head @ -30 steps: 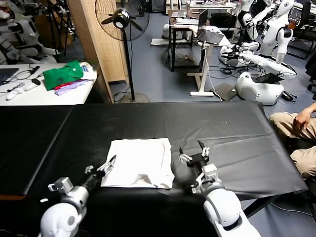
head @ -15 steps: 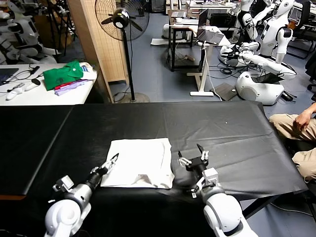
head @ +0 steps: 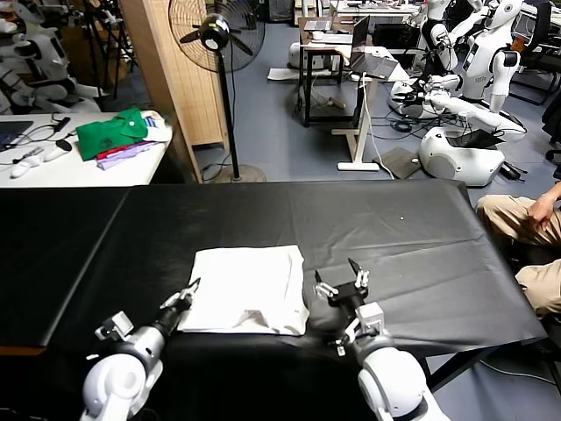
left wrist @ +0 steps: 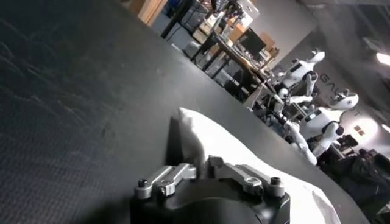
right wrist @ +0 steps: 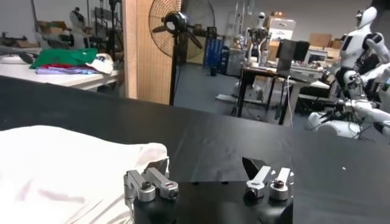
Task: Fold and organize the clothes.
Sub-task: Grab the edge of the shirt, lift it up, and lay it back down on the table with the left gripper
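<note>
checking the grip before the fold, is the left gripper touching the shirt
Touching. In the left wrist view the left gripper is closing on the white shirt edge, cloth bunched up between its tips; the head view puts it at the shirt's near left corner.

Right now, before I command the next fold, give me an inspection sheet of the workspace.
Surface: black table, its cover creased beside the work.
Job's things: white T-shirt, folded into a rough rectangle near the front edge, one near corner rumpled.
Clutter: nothing seen on the black table.
Grippers: left gripper closing at the shirt's left edge; whether it pinches cloth cannot be told. Right gripper open, just right of the shirt, holding nothing.
Cables: some on the white side table, beside a green garment.
Surroundings: standing fan, parked robots, seated person at the right.
</note>
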Tool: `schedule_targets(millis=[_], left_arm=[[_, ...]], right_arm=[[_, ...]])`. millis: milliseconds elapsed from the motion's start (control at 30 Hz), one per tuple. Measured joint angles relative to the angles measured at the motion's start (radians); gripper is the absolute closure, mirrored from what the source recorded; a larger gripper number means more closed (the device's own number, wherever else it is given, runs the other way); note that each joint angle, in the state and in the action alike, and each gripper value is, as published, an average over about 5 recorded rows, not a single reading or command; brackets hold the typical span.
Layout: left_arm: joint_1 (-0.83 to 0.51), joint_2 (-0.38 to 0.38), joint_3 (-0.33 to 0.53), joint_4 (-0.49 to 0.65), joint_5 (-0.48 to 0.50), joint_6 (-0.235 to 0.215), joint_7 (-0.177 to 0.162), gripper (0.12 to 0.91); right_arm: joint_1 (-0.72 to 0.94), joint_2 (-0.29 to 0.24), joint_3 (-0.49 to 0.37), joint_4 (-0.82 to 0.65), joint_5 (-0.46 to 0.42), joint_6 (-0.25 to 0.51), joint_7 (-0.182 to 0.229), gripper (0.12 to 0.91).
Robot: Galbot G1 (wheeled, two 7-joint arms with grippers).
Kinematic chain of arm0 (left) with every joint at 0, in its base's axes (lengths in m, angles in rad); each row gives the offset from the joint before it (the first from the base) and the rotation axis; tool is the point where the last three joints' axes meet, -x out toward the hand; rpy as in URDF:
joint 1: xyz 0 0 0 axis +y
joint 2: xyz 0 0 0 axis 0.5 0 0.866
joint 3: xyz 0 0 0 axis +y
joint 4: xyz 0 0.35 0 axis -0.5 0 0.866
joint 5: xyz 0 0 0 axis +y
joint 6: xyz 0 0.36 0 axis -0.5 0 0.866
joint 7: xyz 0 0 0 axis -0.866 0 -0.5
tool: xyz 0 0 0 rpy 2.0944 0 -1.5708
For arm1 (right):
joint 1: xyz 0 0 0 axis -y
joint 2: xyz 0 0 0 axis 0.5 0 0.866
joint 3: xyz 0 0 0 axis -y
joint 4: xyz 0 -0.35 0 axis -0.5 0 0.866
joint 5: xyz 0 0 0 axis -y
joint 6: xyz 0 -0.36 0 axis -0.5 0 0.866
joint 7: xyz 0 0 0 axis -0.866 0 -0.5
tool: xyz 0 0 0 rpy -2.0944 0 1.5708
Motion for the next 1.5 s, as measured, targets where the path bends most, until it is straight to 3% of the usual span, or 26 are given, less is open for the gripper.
schedule_targets(millis=[200,300,500,700,933,1067,1200,1333,1500], left_arm=[[0.023,0.043,-0.001,-0.049,0.335,-0.092,-0.001,0.882],[0.039,0.084,-0.019,-0.074,0.497,-0.109,-0.005,0.881],[0.079,0.198,-0.087,-0.101,0.712,-0.128,0.003,0.881],[0.121,0.337,-0.189,-0.111,0.822,-0.14,0.004,0.881],[0.16,0.444,-0.272,-0.192,0.811,-0.063,-0.002,0.881],[0.148,0.42,-0.22,-0.276,0.702,-0.025,-0.022,0.881],[0.124,0.334,-0.081,-0.309,0.616,-0.021,-0.037,0.881],[0.078,0.214,0.1,-0.284,0.633,-0.041,-0.046,0.881],[0.014,0.064,0.279,-0.209,0.71,-0.071,-0.006,0.846]], right_arm=[[-0.011,0.003,0.01,0.002,-0.02,-0.018,0.01,0.227],[-0.012,0.004,0.011,0.001,-0.022,-0.019,0.012,0.227],[-0.004,0.004,0.006,-0.01,-0.023,-0.019,0.014,0.227],[0.01,0.006,0.001,-0.021,-0.019,-0.019,0.014,0.227],[0.026,0.014,-0.004,-0.032,-0.015,-0.02,0.012,0.227],[0.018,0.014,0.0,-0.037,-0.015,-0.016,0.01,0.227],[0.001,0.007,0.008,-0.033,-0.009,-0.006,0.005,0.227],[-0.014,-0.003,0.017,-0.022,0.033,0.001,0.0,0.227],[-0.033,-0.011,0.026,0.008,0.159,-0.032,0.0,0.227]])
